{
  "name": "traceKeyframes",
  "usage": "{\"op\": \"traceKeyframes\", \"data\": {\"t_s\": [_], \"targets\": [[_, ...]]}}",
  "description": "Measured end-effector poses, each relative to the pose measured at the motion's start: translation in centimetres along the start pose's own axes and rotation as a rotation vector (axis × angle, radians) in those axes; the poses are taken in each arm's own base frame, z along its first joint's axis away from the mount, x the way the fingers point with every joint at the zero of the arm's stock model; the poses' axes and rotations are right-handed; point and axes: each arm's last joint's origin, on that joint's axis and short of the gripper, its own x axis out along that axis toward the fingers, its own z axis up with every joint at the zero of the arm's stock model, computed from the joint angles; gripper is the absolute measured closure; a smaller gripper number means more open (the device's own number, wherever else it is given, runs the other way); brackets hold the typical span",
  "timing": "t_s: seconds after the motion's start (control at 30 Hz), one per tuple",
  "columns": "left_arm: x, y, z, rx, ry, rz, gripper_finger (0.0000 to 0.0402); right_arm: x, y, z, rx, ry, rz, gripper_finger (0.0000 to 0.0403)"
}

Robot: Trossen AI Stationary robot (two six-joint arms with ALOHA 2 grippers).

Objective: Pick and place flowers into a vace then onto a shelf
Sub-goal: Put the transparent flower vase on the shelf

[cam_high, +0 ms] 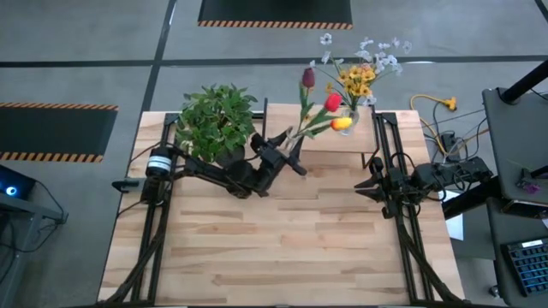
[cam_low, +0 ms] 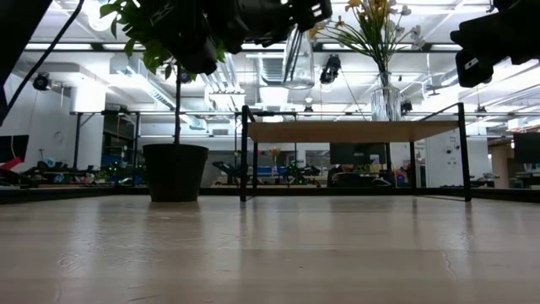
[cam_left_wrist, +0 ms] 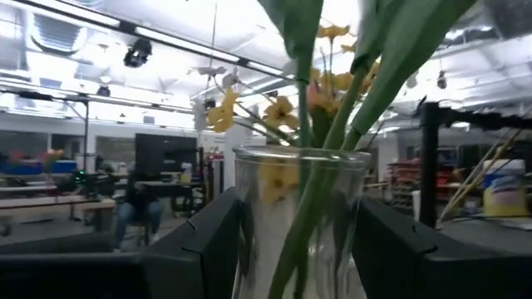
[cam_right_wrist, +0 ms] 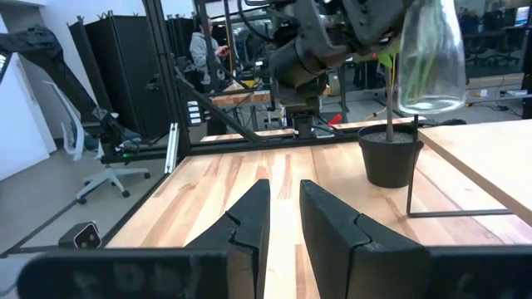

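Note:
A clear glass vase [cam_left_wrist: 293, 241] with green stems stands between my left gripper's [cam_high: 289, 156] fingers. Its red, maroon and yellow tulips [cam_high: 330, 104] lean toward the far right. In the low view the vase [cam_low: 298, 55] hangs above the level of the pale wooden shelf [cam_low: 354, 132], over its left end. A second glass vase [cam_low: 386, 101] of yellow and pale flowers [cam_high: 360, 77] stands on its base on the shelf [cam_high: 334, 144]. My right gripper [cam_right_wrist: 283, 195] waits open over the table's right part [cam_high: 370, 184], touching nothing. My left gripper pinches the vase's glass body [cam_left_wrist: 249, 232] between its two fingers [cam_left_wrist: 208, 245], one on each side. The fingers come level, from the table's left. The vase is lifted clear of table and shelf, slightly tilted, with the stems rising out of its mouth.
A bushy green plant [cam_high: 216, 121] in a dark pot [cam_low: 175, 171] stands on the table left of the shelf, close behind my left arm. The shelf's thin black legs [cam_low: 245, 152] stand on the tabletop [cam_high: 282, 248]. Cables and equipment lie off the right edge.

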Motion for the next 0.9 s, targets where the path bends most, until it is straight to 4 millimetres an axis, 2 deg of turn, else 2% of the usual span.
{"op": "traceKeyframes", "data": {"t_s": [0.17, 0.4, 0.5, 0.9], "targets": [[0.9, 1.1, -0.7, 0.054, 0.03, 0.069, 0.023, 0.0, 0.0, 0.0, 0.0, 0.0, 0.0, 0.0342], [2.3, 3.0, -2.1, -0.042, 0.047, 0.122, 0.023, 0.0, 0.0, 0.0, 0.0, 0.001, 0.001, 0.0342], [2.7, 3.6, -2.9, -0.033, 0.08, 0.128, 0.023, 0.0, 0.0, 0.0, -0.001, 0.002, 0.001, 0.0342], [3.2, 4.7, -4.2, 0.033, 0.129, 0.141, 0.023, 0.0, 0.0, 0.0, -0.008, 0.003, 0.0, 0.0342]]}}
